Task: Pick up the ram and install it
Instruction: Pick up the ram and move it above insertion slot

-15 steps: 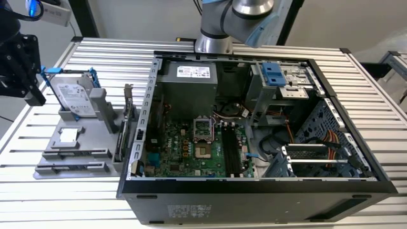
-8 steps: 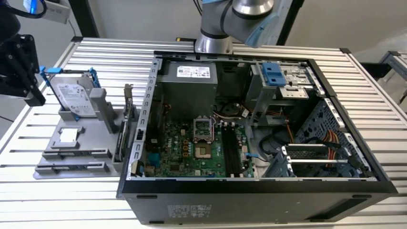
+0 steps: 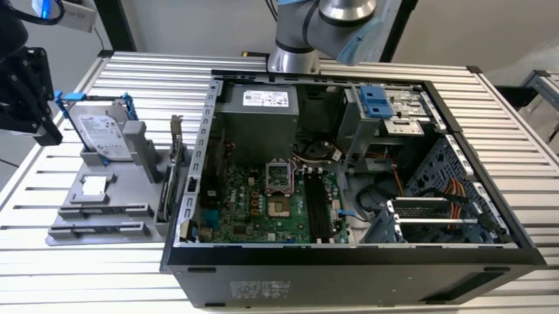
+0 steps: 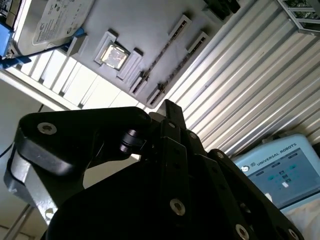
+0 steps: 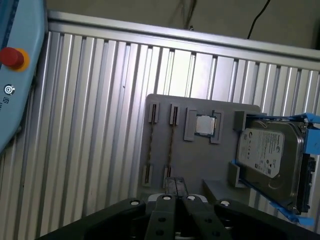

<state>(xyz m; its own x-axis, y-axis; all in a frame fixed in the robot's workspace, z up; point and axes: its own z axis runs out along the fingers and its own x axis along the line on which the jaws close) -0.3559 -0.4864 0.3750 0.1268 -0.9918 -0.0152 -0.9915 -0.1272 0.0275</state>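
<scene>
Scanning from exterior view's left, we find claw [image 3: 46, 134] hanging above desk [image 3: 131, 72] edge, fingers [image 5: 171, 184] pressed together, gripping nothing. Next, grey holder [image 3: 127, 190]: ram [image 3: 103, 210] lies in slot just beside processor chip [image 3: 93, 187], untouched, apart from claw; hard drive [image 3: 103, 134] stands near. Rightward, open computer case [image 3: 349, 281] with green motherboard [image 3: 262, 203] inside sits on desk.

Silver arm [image 3: 295, 36], black gripper [image 5: 175, 183]
Pale blue caps on the joints; matte black linkages studded with small silver screws.
</scene>
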